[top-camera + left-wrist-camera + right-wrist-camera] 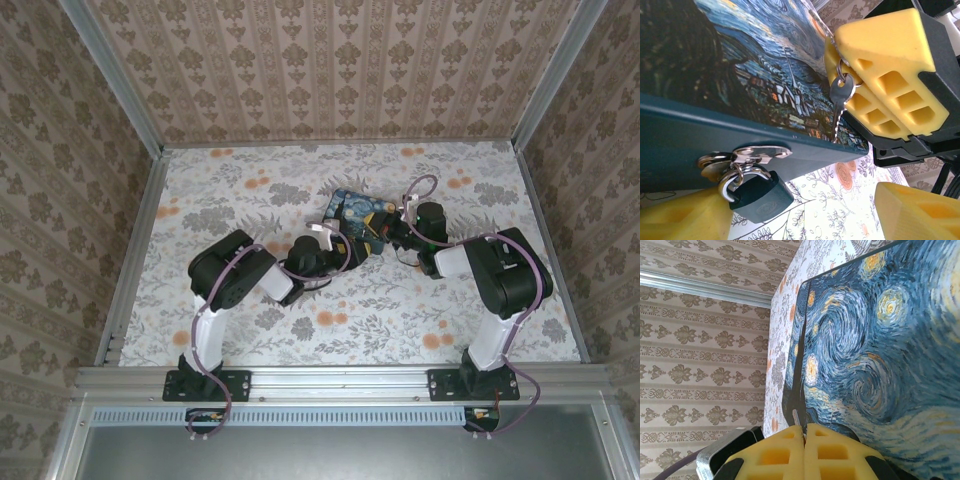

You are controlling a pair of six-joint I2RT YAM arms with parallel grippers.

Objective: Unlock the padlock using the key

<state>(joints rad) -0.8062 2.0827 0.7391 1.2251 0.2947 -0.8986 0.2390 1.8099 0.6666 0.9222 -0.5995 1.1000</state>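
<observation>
Silvery key (840, 97) pinched in right end effector (840, 60), near padlock (760, 197).

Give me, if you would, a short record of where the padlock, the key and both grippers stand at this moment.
padlock: hangs by its shackle from the hasp on the box
key: dangles from its ring, apart from the padlock, not in the keyhole
right gripper: shut on the key's ring, above the box
left gripper: open, one finger on each side of the padlock
task: key not yet inserted
</observation>
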